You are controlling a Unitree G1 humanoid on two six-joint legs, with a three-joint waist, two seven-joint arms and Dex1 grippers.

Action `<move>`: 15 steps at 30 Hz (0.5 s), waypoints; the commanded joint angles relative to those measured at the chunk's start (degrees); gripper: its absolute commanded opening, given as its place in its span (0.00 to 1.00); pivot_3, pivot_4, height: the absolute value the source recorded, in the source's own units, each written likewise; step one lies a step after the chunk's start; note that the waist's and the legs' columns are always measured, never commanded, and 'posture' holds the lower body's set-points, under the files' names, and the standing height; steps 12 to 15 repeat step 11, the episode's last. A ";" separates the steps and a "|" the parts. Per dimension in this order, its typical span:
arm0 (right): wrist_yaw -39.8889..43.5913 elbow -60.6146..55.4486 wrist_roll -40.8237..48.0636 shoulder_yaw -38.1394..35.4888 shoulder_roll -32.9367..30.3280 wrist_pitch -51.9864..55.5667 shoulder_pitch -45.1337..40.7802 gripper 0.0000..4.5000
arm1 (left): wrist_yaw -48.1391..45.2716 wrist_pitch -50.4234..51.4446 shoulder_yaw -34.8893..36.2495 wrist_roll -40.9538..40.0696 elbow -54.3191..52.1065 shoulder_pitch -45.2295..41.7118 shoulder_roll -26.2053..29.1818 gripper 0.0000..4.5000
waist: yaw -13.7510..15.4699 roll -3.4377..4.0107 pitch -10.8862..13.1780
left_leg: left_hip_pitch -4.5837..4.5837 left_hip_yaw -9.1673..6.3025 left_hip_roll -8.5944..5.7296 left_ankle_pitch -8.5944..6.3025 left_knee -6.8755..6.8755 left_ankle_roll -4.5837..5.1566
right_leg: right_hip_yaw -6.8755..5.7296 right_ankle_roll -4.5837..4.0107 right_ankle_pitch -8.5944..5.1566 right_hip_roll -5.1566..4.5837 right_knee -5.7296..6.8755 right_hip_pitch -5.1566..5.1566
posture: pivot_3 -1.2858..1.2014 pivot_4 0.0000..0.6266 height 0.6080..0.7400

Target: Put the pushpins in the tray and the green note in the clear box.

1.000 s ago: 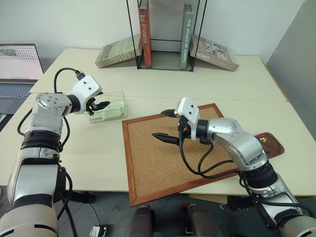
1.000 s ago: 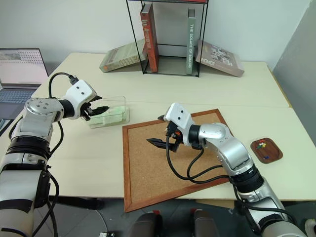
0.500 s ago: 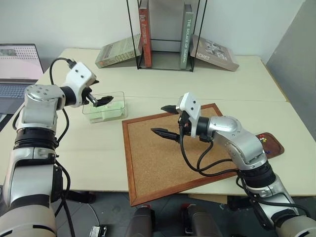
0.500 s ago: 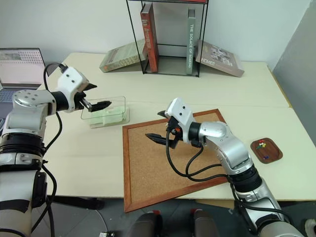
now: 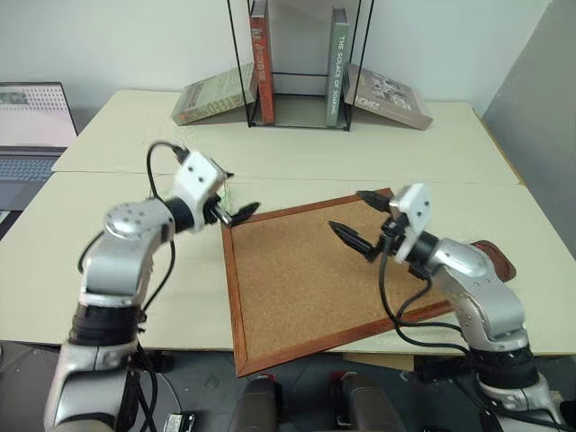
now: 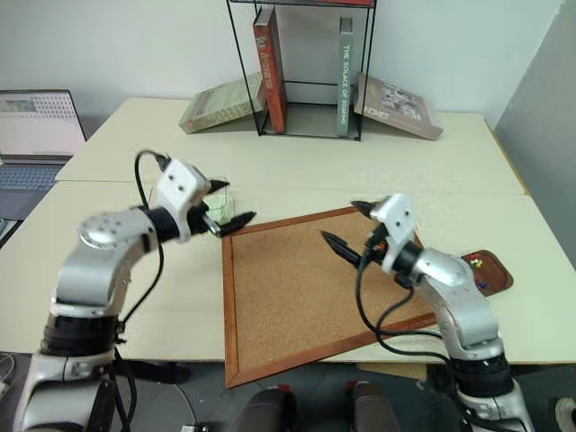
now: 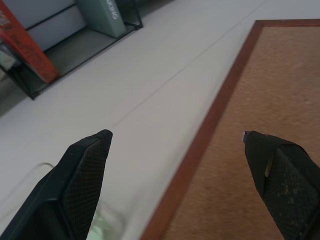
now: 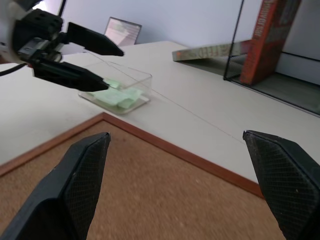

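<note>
green note (image 8: 116,96): pale green slips, flat inside the clear box
clear box (image 8: 140,80): transparent, upright; just beyond the cork board's corner
tray (image 6: 494,278): reddish-brown; coloured pushpins (image 6: 477,265) inside

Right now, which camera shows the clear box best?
The right wrist view: the clear box sits in the open with the green note inside, just past the left pincer. In the head views the left arm covers most of it. The left wrist view catches one corner.
</note>
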 commanded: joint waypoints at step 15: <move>8.07 -2.79 6.08 -7.66 -7.74 -4.46 11.54 1.00 | 1.31 -2.01 4.42 -4.38 -11.45 15.29 2.54 0.99 | 0.09 0.01 0.00 | 0.64 0.03 0.02 0.00 -0.10 0.00 | 0.01 -0.05 -0.07 0.01 -0.11 0.60 | 0.52 0.24 1.00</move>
